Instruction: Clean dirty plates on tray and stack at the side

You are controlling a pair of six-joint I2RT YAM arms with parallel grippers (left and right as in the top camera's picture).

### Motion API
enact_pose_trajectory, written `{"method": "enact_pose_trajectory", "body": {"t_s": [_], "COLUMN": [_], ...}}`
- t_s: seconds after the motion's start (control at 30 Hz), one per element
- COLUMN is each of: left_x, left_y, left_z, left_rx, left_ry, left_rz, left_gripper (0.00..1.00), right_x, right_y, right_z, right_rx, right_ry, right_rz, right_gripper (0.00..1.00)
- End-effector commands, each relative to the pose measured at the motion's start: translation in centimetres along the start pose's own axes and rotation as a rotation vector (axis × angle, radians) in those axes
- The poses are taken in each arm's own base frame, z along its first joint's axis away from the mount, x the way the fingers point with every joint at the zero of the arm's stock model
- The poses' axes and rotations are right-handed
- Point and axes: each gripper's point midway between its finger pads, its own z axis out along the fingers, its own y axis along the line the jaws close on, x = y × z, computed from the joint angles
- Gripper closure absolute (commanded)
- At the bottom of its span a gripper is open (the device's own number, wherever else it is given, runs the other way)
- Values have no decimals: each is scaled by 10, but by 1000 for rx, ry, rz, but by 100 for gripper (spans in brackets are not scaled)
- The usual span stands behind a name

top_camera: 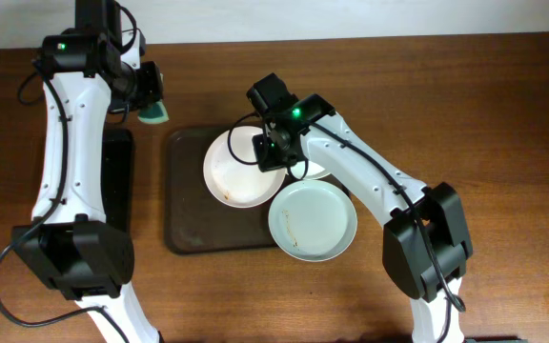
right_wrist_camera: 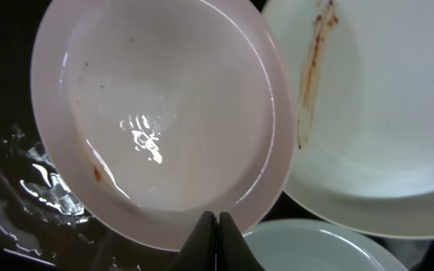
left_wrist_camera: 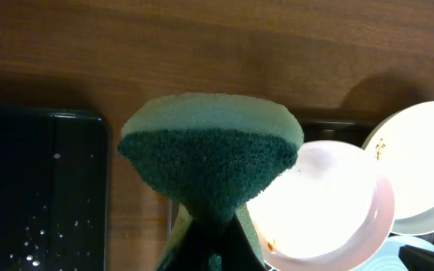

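Observation:
A pink plate (top_camera: pixel 239 170) lies on the dark tray (top_camera: pixel 189 233); it has a small orange speck and wet glare in the right wrist view (right_wrist_camera: pixel 157 120). A white plate (right_wrist_camera: pixel 375 113) with a red smear lies behind it, and a pale green plate (top_camera: pixel 313 221) overhangs the tray's right edge. My right gripper (right_wrist_camera: pixel 217 220) is shut, its tips hovering above the pink plate's rim, with nothing seen between the fingers. My left gripper (left_wrist_camera: pixel 213 245) is shut on a green sponge (left_wrist_camera: pixel 209 150) and holds it above the table left of the tray's far corner (top_camera: pixel 154 112).
A black mat or tray (top_camera: pixel 117 191) lies along the left side, next to the left arm. Bare wooden table lies behind and to the right of the tray. The tray bottom is wet beside the pink plate (right_wrist_camera: pixel 21 188).

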Motion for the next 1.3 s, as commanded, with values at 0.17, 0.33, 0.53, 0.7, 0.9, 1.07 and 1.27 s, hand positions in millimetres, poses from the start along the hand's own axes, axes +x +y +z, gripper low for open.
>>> {"method": "enact_pose_trajectory", "body": {"t_s": [0.17, 0.33, 0.53, 0.7, 0.9, 1.07, 1.27], "left_x": [4, 3, 3, 2, 2, 2, -2], "left_y": [0, 0, 0, 1, 1, 1, 1], "left_z": [-1, -1, -1, -1, -1, -1, -1], "left_rx": [8, 8, 8, 5, 5, 5, 6], "left_ry": [14, 13, 11, 9, 8, 7, -7], "left_rz": [12, 12, 12, 12, 12, 10, 12], "left_gripper": [99, 99, 99, 99, 99, 99, 99], "right_x": [21, 13, 3, 0, 0, -11, -33], "right_y": [-27, -31, -29, -29, -29, -23, -30], "right_z": [9, 44, 67, 75, 77, 54, -46], "right_rx": [-15, -28, -50, -52, -53, -75, 67], "right_ry": [108, 22, -13, -19, -20, -68, -287], "right_rz": [228, 197, 153, 153, 153, 137, 83], "right_gripper": [55, 55, 56, 59, 96, 96, 96]}}
